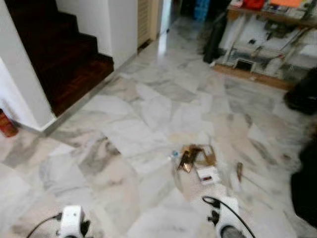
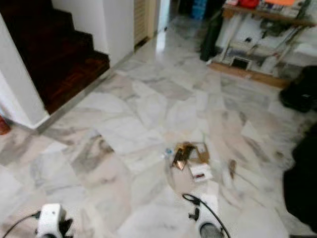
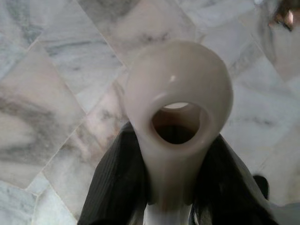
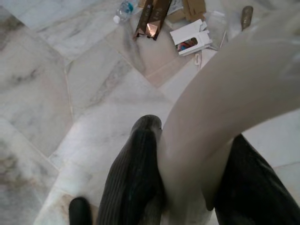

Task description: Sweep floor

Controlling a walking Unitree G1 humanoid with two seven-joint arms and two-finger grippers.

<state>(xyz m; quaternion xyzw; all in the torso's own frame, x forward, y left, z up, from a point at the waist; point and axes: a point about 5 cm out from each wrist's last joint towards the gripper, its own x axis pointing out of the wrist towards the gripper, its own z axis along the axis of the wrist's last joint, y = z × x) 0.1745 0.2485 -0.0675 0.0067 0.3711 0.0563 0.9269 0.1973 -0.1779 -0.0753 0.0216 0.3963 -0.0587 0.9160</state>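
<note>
**Both hands grip white handles, litter lies ahead on the marble floor**

The left hand (image 3: 171, 187) is closed on a white handle end (image 3: 178, 117) that has an oval hole through it; one black finger presses on each side of the handle. The right hand (image 4: 187, 187) is closed in the same way around a thick white handle (image 4: 225, 108), which rises across the right wrist view. What tools these two handles belong to, I cannot tell.

The pile of litter (image 1: 198, 161) lies on the marble floor (image 1: 124, 124) in front of the robot, near the right hand and a little ahead of it, well apart from the left hand. In the pile I count one small clear bottle (image 4: 124, 9), one shiny brown wrapper (image 4: 152, 21), some brown cardboard pieces (image 4: 194, 7), one white open carton (image 4: 190, 37), and one dark long object (image 4: 246, 16) lying a little apart on the right.

Farther away, dark wooden stairs (image 1: 64, 59) rise on the left, and a wooden shelf rack (image 1: 267, 44) with many things stands at the far right. One red object (image 1: 6, 124) stands at the left edge beside the white wall.
</note>
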